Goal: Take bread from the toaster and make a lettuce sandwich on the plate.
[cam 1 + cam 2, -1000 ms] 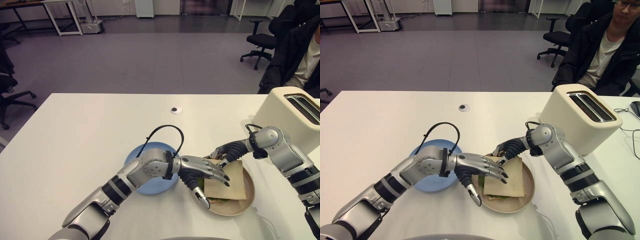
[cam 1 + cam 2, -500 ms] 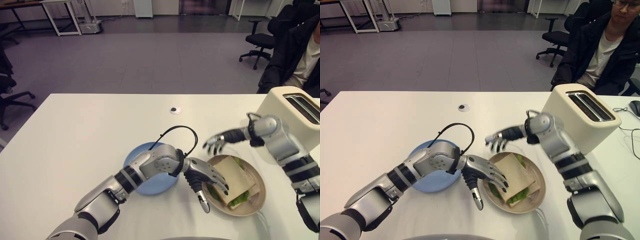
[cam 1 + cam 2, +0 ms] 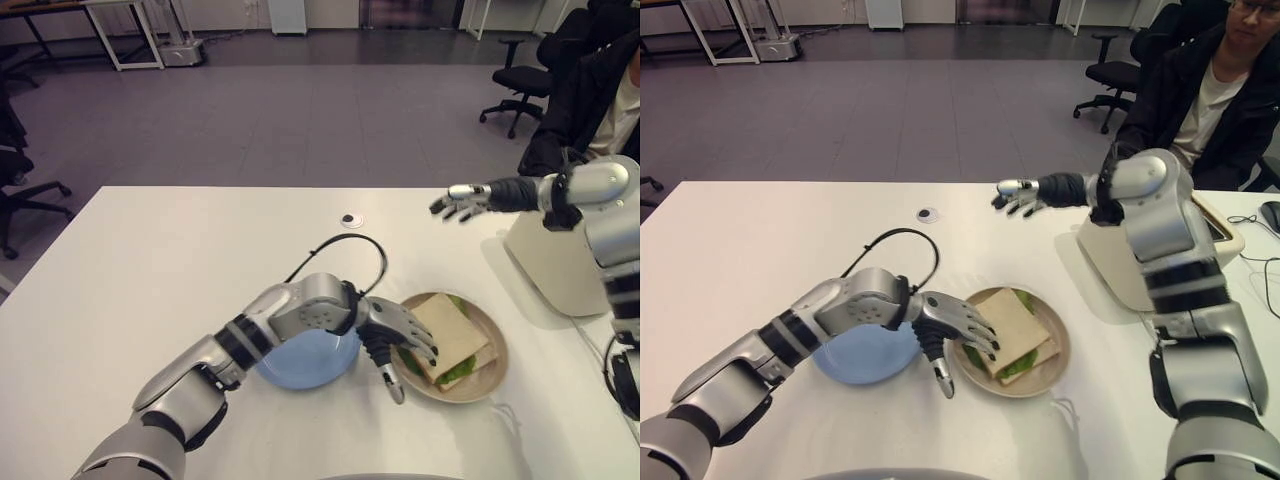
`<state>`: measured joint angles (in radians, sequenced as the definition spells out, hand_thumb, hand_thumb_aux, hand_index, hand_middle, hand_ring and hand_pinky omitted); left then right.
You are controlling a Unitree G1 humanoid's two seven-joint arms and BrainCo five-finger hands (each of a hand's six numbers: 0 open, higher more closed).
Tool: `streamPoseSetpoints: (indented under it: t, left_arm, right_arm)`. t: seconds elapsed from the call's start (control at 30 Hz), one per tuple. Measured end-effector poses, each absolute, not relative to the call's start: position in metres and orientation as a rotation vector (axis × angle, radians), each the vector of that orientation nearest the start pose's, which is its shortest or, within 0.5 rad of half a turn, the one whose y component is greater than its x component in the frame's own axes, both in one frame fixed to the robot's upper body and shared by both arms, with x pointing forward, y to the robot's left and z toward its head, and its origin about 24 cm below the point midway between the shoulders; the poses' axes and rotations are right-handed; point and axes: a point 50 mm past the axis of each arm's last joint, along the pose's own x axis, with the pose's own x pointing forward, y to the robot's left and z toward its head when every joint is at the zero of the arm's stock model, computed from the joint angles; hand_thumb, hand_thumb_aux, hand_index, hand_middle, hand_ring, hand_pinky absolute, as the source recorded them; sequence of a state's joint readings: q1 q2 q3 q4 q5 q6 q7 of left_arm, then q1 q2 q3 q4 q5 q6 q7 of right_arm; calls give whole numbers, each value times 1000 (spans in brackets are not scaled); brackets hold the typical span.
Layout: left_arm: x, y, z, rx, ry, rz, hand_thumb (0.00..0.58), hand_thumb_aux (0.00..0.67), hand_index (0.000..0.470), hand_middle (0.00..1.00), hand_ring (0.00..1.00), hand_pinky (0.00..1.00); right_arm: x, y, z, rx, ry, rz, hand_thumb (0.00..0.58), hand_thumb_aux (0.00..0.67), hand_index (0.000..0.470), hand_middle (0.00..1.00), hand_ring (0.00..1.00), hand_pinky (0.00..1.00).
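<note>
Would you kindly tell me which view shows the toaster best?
The right eye view: the toaster shows its front and a strip of its top beside the right arm. The left eye view gives its lower front, the arm covering the rest.

My right hand (image 3: pixel 462 200) lets go of the top bread slice (image 3: pixel 452 335) and now hangs high over the counter (image 3: pixel 150 280), fingers spread. My left hand (image 3: pixel 400 340) slides off the slice to the plate's (image 3: pixel 490 385) left rim.
</note>
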<state>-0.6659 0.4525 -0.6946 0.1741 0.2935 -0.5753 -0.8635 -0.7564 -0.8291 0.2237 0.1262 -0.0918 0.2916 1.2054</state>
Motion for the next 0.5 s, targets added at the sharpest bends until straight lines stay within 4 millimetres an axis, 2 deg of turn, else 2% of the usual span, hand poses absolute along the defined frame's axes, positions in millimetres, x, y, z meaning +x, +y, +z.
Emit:
streamPoseSetpoints:
  t: [0.07,0.2,0.3,0.37,0.47,0.5]
  left_arm:
    - [260,41,121,1070,-525,-1607,580,670,470,1000,1000,1000]
    - [258,42,154,763,-552,-1569,580,670,470,1000,1000,1000]
    - [247,38,158,577,-505,-1619,580,670,470,1000,1000,1000]
    - [236,39,159,467,-436,-1687,580,670,470,1000,1000,1000]
    - [221,50,151,417,-222,-1835,580,670,470,1000,1000,1000]
    - [213,53,143,432,-115,-1908,580,670,470,1000,1000,1000]
  right_arm:
    - [313,-198,205,-952,309,1073,580,670,470,1000,1000,1000]
    - [285,-188,196,-925,368,1224,580,670,470,1000,1000,1000]
    - [268,-186,181,-917,458,1315,580,670,470,1000,1000,1000]
    - [249,-181,161,-894,543,1422,580,670,470,1000,1000,1000]
    - [223,-176,146,-872,626,1524,580,670,470,1000,1000,1000]
    - [213,-174,141,-867,659,1563,580,670,470,1000,1000,1000]
